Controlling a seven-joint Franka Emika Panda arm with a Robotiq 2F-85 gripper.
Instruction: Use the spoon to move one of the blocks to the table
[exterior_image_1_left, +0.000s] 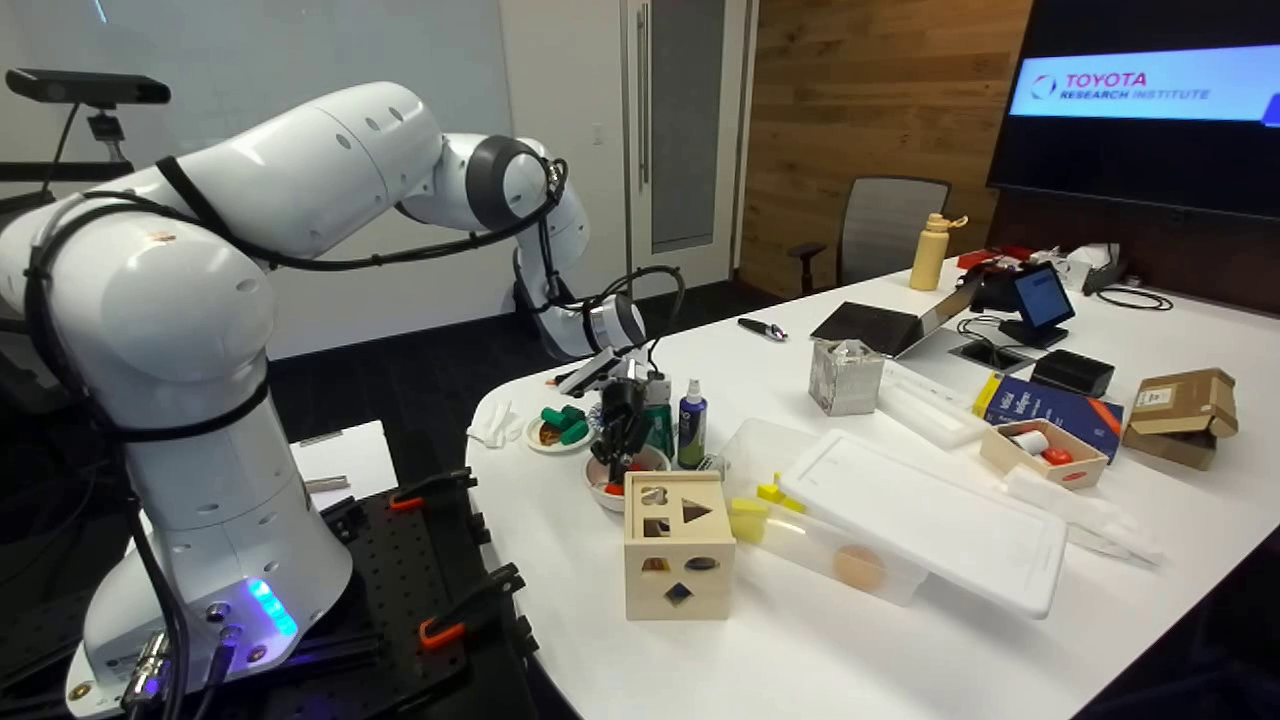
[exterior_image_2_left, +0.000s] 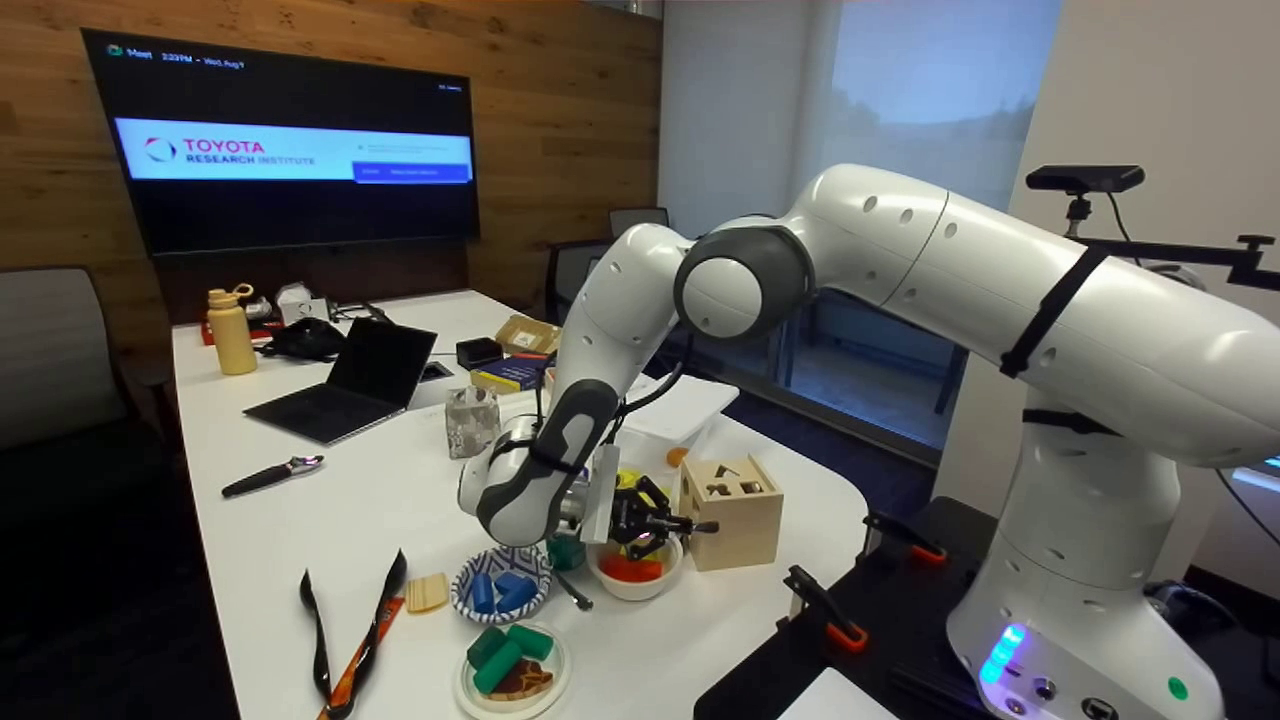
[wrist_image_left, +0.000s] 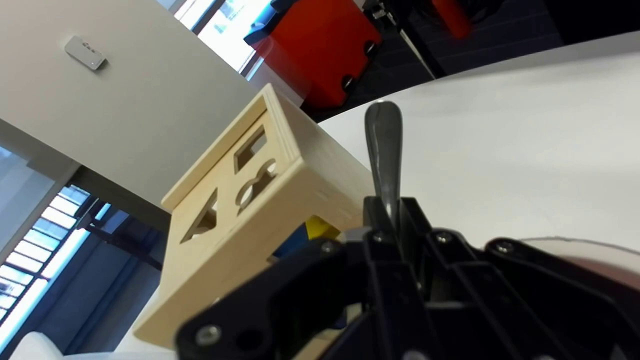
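Observation:
My gripper (wrist_image_left: 396, 212) is shut on the spoon; its grey metal handle (wrist_image_left: 385, 145) sticks out past the fingertips in the wrist view. The spoon's scoop end is hidden. In both exterior views the gripper (exterior_image_1_left: 622, 462) (exterior_image_2_left: 672, 525) is low over a white bowl (exterior_image_1_left: 600, 503) (exterior_image_2_left: 640, 592). Orange-red blocks (exterior_image_2_left: 630, 569) lie in the bowl, and a bit of yellow shows there. An orange-red block (exterior_image_1_left: 613, 490) also shows at the bowl's front. I cannot tell whether the spoon touches a block. The white table (exterior_image_1_left: 590, 590) (exterior_image_2_left: 700, 645) lies under the bowl.
A pale wooden box (exterior_image_1_left: 650, 595) (exterior_image_2_left: 740, 530) (wrist_image_left: 220, 250) stands close beside the bowl. A purple spray bottle (exterior_image_1_left: 691, 432), a clear bin with a white lid (exterior_image_1_left: 930, 510), a plate of green pieces (exterior_image_2_left: 512, 650) and a patterned bowl of blue pieces (exterior_image_2_left: 500, 592) are nearby.

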